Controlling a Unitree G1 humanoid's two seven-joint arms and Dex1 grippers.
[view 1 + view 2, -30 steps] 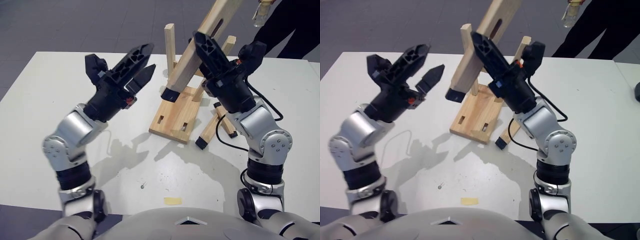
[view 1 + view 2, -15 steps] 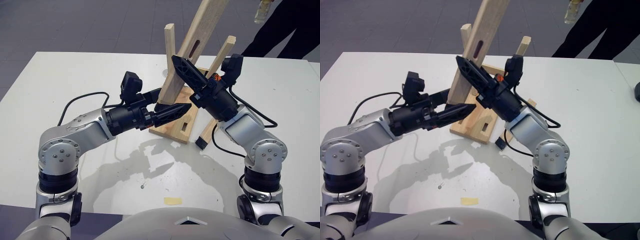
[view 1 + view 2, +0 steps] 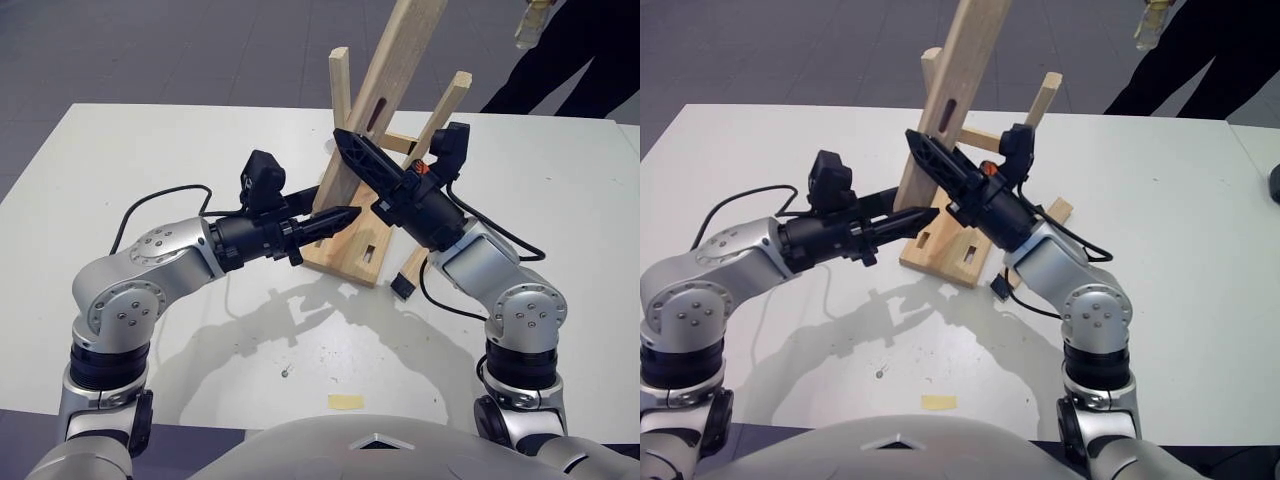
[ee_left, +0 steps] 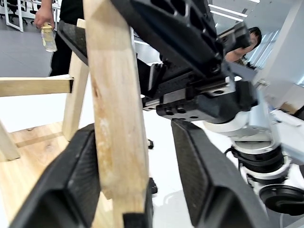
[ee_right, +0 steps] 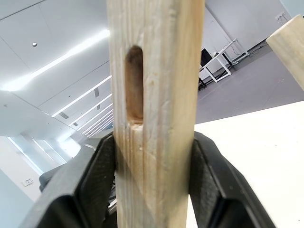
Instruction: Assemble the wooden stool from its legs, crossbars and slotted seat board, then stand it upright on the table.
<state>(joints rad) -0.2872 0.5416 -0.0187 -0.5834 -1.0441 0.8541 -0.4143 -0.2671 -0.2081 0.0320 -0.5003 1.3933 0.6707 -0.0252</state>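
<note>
Closer now, the left gripper (image 3: 336,216) straddles the slotted leg's (image 3: 396,68) lower end, fingers spread; the right gripper (image 3: 352,152) pinches that tilted leg above the seat board (image 3: 343,256) on the table (image 3: 140,150).

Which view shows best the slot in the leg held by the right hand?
The right wrist view: the slot faces the camera, beside the right hand clamping the leg. The eye views show it small and slanted; the left wrist view, a slotless face.
</note>
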